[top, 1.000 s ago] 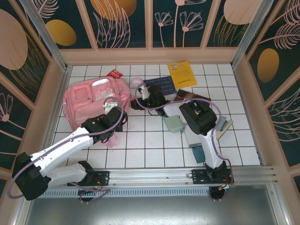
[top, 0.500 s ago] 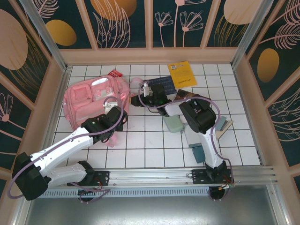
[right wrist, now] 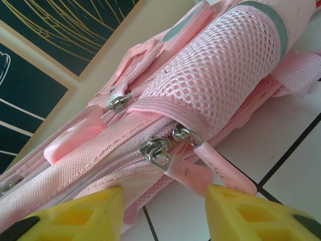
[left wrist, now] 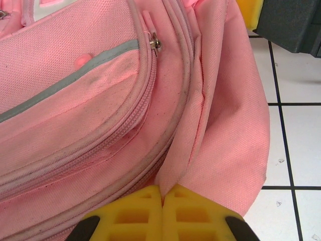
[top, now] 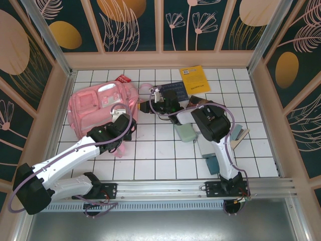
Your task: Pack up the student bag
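1. Student bag [top: 103,108], a large soft pink fabric backpack with a pale reflective strip, is laid flat on the white tiled table [top: 150,155] at about ten o'clock of the top view, well apart from the flat yellow booklet [top: 194,79] at one o'clock and the soft grey-green pouch [top: 185,133] near the centre
2. At the bag's five o'clock corner the left gripper [left wrist: 162,193] is clamped shut on a fold of the pink fabric; the hold is judged to be an anchor, so that the soft bag is not dragged across the tiles while its zip is worked
3. The right gripper [right wrist: 165,193] is held low at the bag's three o'clock side, its yellow fingers parted with nothing between them
4. Two metal zip pulls with pink tabs [right wrist: 193,160] are seen just ahead of that gap, beneath the pink mesh side pocket [right wrist: 225,65]; the spread stance is judged to be set for one tab to be taken, since the bag must be opened before packing
5. Compared with a second ago, the right wrist has been shifted slightly toward twelve o'clock along the bag's side and its fingers spread wider; the bag and the left arm are unchanged
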